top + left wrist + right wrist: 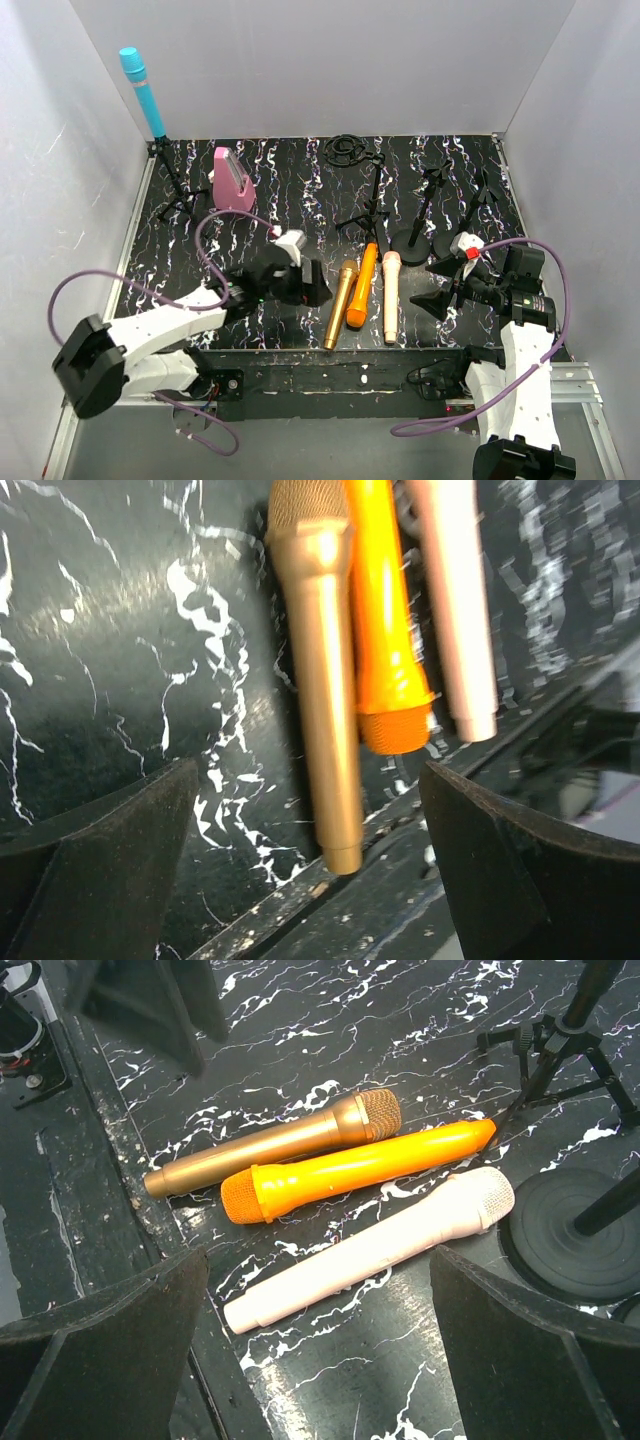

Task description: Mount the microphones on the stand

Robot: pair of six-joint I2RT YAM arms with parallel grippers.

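**Rear left.** In the top view, the cyan-blue microphone (143, 92) sits tilted in the clip of a tripod stand (176, 195). The pink block (232, 180) stands just beside it on the marbled table (160, 270). Neither wrist view includes these items.

**Left gripper** (322, 285). It is positioned just left of the gold microphone (340, 303). The left wrist view shows its fingers (100, 870) spread wide and gripping nothing, with the gold body lying on the table below the gap.

**Centre.** The gold microphone, orange microphone (362, 285) and peach-pink microphone (391, 295) lie side by side near the front edge. The top and wrist views show their orientation clearly: the gold and peach-pink mesh heads point rearward, and the orange head points toward the front edge.

**Right of centre.** A second tripod stand (372, 205) and two round-base stands (418, 235) occupy the rear. The right wrist view shows only their lower parts.

**Right gripper** (442, 285). Its fingers (110, 1350) are spread wide, holding nothing and facing the three microphones.
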